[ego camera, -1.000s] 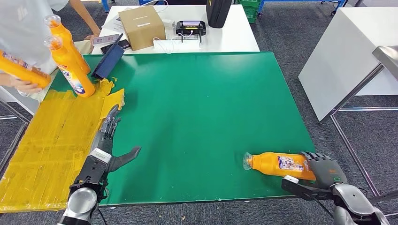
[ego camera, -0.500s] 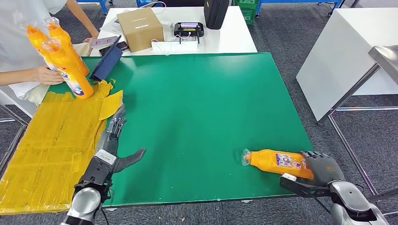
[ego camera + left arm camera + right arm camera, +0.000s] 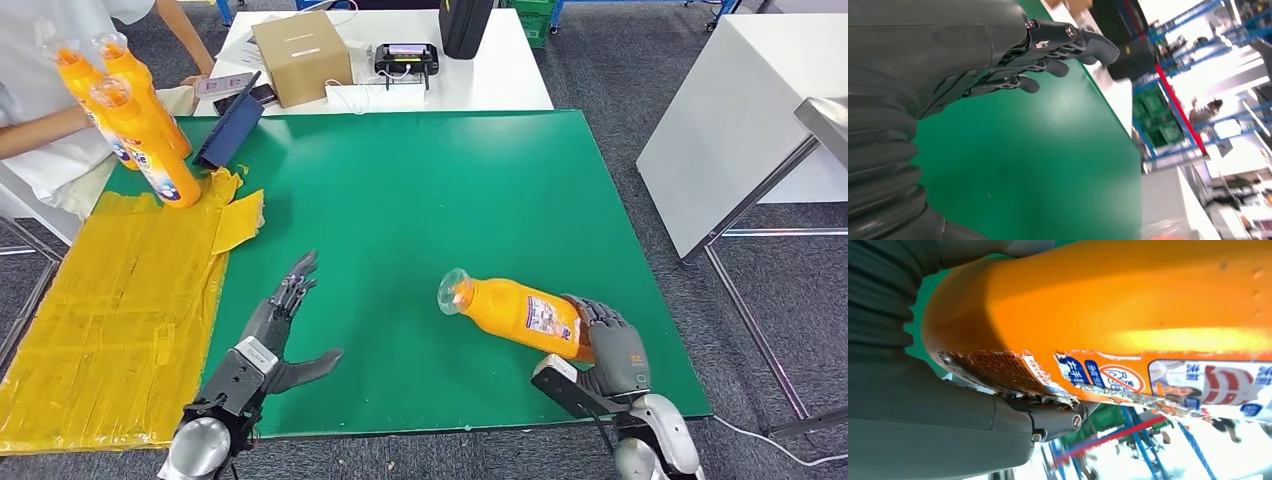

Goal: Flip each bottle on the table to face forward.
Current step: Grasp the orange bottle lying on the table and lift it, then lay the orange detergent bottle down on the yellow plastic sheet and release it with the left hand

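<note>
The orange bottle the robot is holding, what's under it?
The orange bottle is gripped at its base by the right hand, tilted with its cap end raised. Below lies the green table. The hand's palm side is covered by the bottle.

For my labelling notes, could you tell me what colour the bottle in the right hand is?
Orange bottle, clearest in the head view.

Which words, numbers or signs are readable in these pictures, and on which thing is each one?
Held bottle, label: a round red prohibition sign; the Chinese characters beside it are too blurred to quote with certainty.
Same bottle's label in the head view: too small to read.
Upright bottles, blue label: too small to read.
Cardboard box, white sticker: nothing legible.
</note>
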Tool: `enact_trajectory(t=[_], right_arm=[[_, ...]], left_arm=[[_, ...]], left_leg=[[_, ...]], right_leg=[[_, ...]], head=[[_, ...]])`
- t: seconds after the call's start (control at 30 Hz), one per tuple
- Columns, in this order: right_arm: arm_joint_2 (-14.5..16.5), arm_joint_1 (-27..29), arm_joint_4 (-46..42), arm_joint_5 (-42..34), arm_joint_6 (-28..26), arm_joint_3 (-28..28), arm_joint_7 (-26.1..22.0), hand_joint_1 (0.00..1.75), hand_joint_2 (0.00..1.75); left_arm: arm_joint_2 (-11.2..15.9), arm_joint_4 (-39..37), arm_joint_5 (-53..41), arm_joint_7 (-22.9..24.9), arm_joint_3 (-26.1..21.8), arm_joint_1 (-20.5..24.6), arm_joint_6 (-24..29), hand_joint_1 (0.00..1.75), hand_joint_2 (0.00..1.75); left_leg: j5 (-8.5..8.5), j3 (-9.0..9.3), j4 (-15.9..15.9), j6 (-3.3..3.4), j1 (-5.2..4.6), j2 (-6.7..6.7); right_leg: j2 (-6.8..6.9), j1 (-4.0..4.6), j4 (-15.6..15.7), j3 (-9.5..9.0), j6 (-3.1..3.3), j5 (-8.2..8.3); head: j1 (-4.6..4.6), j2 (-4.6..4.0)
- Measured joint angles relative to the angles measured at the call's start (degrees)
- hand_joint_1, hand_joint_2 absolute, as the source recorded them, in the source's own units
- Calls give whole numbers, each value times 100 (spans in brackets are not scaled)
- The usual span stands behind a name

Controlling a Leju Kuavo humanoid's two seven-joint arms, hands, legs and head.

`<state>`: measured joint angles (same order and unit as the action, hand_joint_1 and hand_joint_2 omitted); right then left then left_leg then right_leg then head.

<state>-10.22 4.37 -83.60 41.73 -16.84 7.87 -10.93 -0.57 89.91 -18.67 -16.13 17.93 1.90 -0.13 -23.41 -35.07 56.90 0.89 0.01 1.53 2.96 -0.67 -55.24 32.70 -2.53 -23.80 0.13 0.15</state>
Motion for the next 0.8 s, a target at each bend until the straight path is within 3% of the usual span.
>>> enact_trajectory(t=[0.13,0.3,0.57,0.8], right_arm=[[624,-30,-190,-1251,461,-7,-257,175,175],[1143,-134,-90,-2091,868,147,-484,175,175],[1618,-322,303,-3494,1768,488,-682,175,175],[1850,-696,947,-3734,1861,852,-758,175,175]], left_arm=[[7,-26,115,-7,180,41,67,0,175],[-11,-181,180,105,443,244,67,0,175],[-48,-419,418,170,781,604,179,0,175],[-23,-486,657,155,947,812,204,0,175]], left_leg=[[-1,-8,0,-1,0,1],[2,-15,0,-3,0,-3],[2,-18,0,-3,-1,-3],[2,-22,0,-4,0,-2]], right_leg=[[-1,0,0,14,0,-1],[1,0,0,19,1,-1],[0,0,0,21,0,-1],[-1,1,-2,24,0,-1]], head=[[-1,0],[1,0],[0,0],[1,0]])
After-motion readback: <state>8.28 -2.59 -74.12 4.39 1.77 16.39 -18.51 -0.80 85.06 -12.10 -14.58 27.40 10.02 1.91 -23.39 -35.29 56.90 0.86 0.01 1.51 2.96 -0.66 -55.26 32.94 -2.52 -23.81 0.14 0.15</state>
